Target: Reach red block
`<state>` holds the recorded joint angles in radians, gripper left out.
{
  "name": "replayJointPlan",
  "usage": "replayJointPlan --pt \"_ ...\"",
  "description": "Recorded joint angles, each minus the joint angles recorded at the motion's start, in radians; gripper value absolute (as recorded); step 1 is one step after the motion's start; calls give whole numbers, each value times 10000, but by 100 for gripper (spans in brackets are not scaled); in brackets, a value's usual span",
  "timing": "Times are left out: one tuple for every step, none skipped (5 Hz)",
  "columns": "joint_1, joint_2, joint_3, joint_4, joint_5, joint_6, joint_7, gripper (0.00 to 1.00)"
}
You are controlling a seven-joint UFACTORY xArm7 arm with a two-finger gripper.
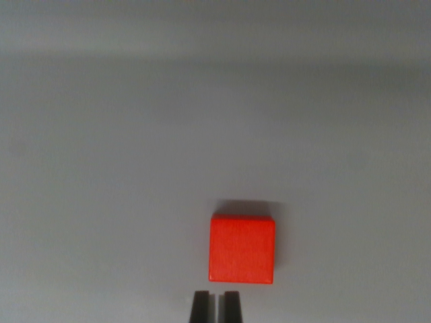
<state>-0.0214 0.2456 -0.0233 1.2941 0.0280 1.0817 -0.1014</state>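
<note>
Red block (242, 248) lying flat on plain grey desk (135, 148), lower centre-right of wrist view. Pincer (215, 308) at bottom edge, tips nearly together, empty, just below block's lower-left corner, not touching.

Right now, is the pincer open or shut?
Nearly shut: the pincer shows only a thin slit between its dark tips, holding nothing.

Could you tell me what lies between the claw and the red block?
Nothing: the wrist view shows only bare grey surface between the claw and the red block.
</note>
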Motion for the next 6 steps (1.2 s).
replayJointPlan --pt "0 0 0 0 0 0 0 0" --pt "-29 219 1 -223 17 -441 -48 0" --pt "-29 219 1 -223 17 -441 -48 0" --pt "-58 440 2 -447 34 -886 -97 0" --pt "-58 440 2 -447 34 -886 -97 0" --pt "-86 651 3 -661 50 -1310 -143 0"
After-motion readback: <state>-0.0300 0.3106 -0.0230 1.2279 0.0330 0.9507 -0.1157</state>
